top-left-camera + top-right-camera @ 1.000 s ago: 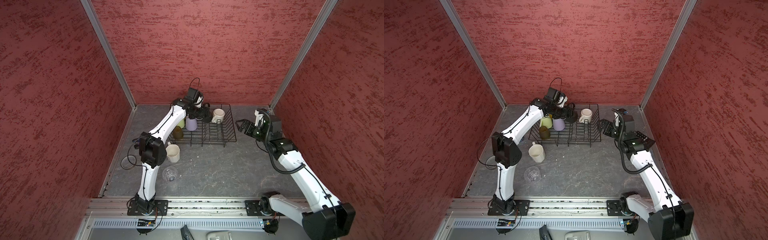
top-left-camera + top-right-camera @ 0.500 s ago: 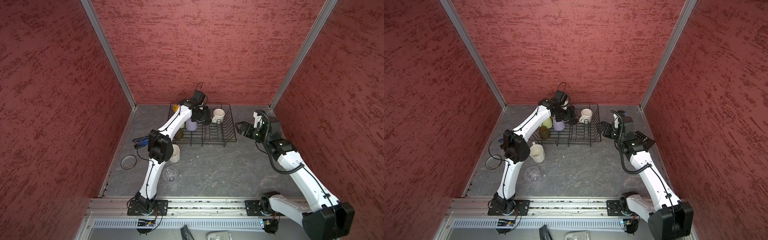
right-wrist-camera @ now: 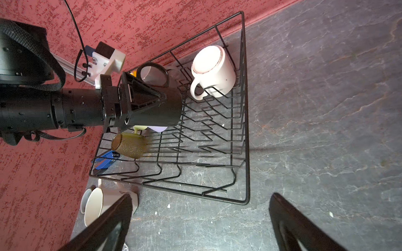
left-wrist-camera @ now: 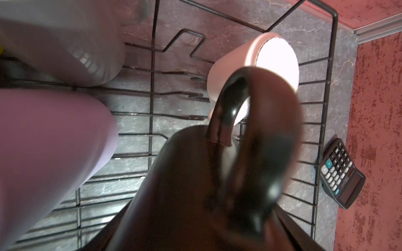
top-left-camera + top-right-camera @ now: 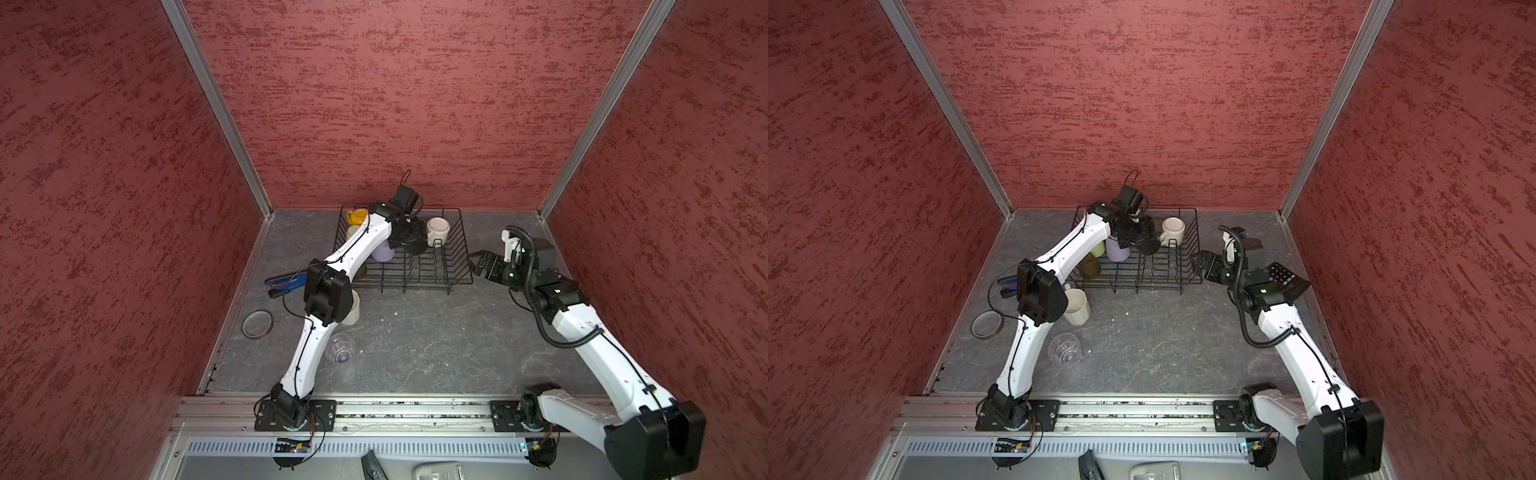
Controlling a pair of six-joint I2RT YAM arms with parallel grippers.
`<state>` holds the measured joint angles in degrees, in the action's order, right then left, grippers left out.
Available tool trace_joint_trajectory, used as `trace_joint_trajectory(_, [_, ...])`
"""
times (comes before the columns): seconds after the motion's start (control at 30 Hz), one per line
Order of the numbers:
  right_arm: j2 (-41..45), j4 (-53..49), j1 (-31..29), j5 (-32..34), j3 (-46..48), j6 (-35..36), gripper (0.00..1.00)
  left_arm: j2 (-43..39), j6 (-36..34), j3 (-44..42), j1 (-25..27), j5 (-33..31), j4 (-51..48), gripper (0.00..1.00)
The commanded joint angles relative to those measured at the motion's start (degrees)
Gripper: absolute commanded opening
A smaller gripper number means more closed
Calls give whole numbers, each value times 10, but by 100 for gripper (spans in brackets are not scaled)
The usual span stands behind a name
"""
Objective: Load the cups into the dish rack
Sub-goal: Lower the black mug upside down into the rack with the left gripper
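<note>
My left gripper point(image 5: 409, 237) is shut on a black mug point(image 5: 416, 246), held tilted just above the prongs in the middle of the black wire dish rack point(image 5: 459, 249). The mug point(image 4: 195, 184) fills the lower middle of the left wrist view. In the rack sit a white mug point(image 5: 438, 228), a lilac tumbler point(image 5: 382, 252), a yellow mug point(image 5: 357, 216), a pale green mug point(image 5: 1098, 248) and an olive glass point(image 5: 1090, 266). A white faceted mug point(image 5: 352, 311) and a clear glass point(image 5: 340, 348) stand on the table. My right gripper point(image 3: 200, 197) hangs open beside the rack's right end.
A black calculator point(image 5: 1285, 278) lies under my right arm near the right wall. A tape roll point(image 5: 257, 324) and a blue-handled tool point(image 5: 286, 282) lie by the left wall. My left elbow hangs over the white faceted mug.
My left arm has come down towards the rack with the black mug, and its elbow has moved towards the centre. The right arm has barely moved.
</note>
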<state>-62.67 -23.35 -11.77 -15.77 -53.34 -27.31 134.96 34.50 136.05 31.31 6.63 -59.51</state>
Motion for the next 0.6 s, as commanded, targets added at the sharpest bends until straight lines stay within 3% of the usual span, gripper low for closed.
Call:
trace_joint_trajectory(0.0, [7, 27, 0, -21, 4, 5, 99, 12, 13, 24, 4, -11, 7, 0])
trace_joint_trajectory(0.57, [-7, 42, 0, -36, 16, -1, 99, 40, 11, 30, 7, -22, -3, 0])
